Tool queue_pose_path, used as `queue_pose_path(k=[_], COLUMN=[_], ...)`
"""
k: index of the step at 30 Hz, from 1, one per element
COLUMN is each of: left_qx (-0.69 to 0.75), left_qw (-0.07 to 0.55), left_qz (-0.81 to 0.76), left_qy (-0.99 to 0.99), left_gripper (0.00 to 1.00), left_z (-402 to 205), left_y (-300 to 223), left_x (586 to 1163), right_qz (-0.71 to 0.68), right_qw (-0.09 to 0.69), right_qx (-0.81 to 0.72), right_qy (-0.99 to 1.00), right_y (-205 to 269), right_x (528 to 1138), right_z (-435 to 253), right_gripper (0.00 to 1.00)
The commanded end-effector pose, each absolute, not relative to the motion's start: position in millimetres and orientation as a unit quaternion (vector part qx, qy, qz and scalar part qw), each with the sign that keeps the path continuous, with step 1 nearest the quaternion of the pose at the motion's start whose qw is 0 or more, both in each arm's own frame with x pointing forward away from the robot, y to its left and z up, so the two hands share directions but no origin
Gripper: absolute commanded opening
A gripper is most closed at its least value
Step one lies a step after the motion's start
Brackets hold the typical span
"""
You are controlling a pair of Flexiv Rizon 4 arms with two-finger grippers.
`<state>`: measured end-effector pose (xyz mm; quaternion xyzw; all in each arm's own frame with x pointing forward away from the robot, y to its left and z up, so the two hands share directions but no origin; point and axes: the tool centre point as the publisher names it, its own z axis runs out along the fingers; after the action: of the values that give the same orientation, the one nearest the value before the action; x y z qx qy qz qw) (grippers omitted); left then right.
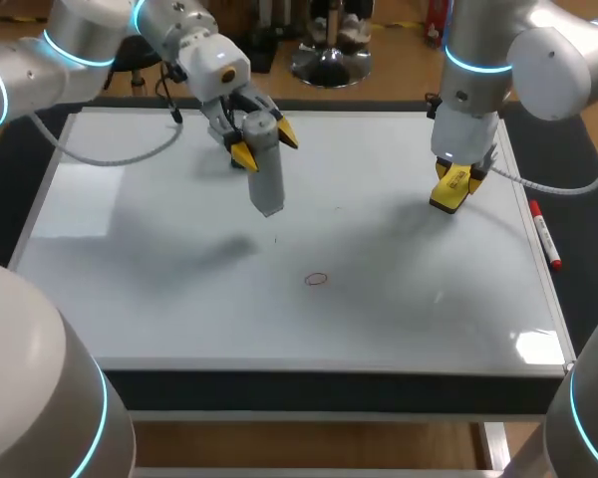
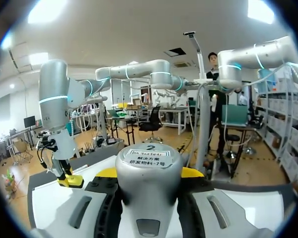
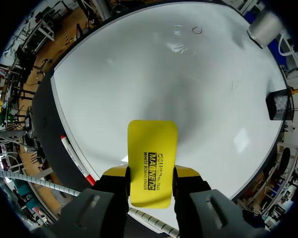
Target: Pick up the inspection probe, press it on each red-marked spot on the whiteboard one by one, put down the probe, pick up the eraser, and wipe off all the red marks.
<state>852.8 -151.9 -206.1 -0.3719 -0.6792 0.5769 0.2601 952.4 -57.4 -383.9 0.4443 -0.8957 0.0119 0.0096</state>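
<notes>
The left arm enters from the far left corner of the table and bends down over the far half of the whiteboard [image 1: 179, 299]. Its wrist tilts toward the middle of the board. The left gripper [image 1: 265, 144] is closed around the inspection probe [image 1: 265, 174], a grey cylinder. One yellow-tipped finger presses on each side of the probe's upper part. The probe hangs tip down and slightly tilted. Its shadow falls on the board off to one side, so the tip appears to be above the surface. In the left wrist view the probe's flat labelled top fills the space between the two fingers.

The right arm enters from the far right corner and points almost straight down over the right side of the board. The right gripper [image 1: 454, 185] is clamped on the eraser [image 3: 151, 158], a flat yellow block. The fingers grip its two long sides, and most of its length sticks out ahead of them. Whether the eraser touches the board cannot be told.

A small red circle mark [image 1: 317, 280] lies near the middle of the board, nearer the front edge than the probe. A fainter small mark [image 1: 275, 239] lies just under the probe's tip. A red marker pen [image 1: 543, 235] rests along the board's right edge, near the eraser.
</notes>
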Motion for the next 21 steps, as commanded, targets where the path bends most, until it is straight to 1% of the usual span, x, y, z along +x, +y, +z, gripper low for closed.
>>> queue_pose_path(k=[1,21], left_qx=[-0.373,-0.348], left_qw=[0.261,0.250], left_qz=[0.574,0.579], left_qy=[-0.681,-0.693], left_gripper=[0.00,0.00], left_z=[-201,-190], left_y=[-137,-78], left_x=[868,911], right_qz=[0.013,0.013], right_qw=[0.011,0.011], right_qx=[0.445,0.445], right_qy=[-0.895,-0.895], right_y=[-58,-58], right_x=[953,953], right_z=[-383,-383], right_gripper=[0.00,0.00])
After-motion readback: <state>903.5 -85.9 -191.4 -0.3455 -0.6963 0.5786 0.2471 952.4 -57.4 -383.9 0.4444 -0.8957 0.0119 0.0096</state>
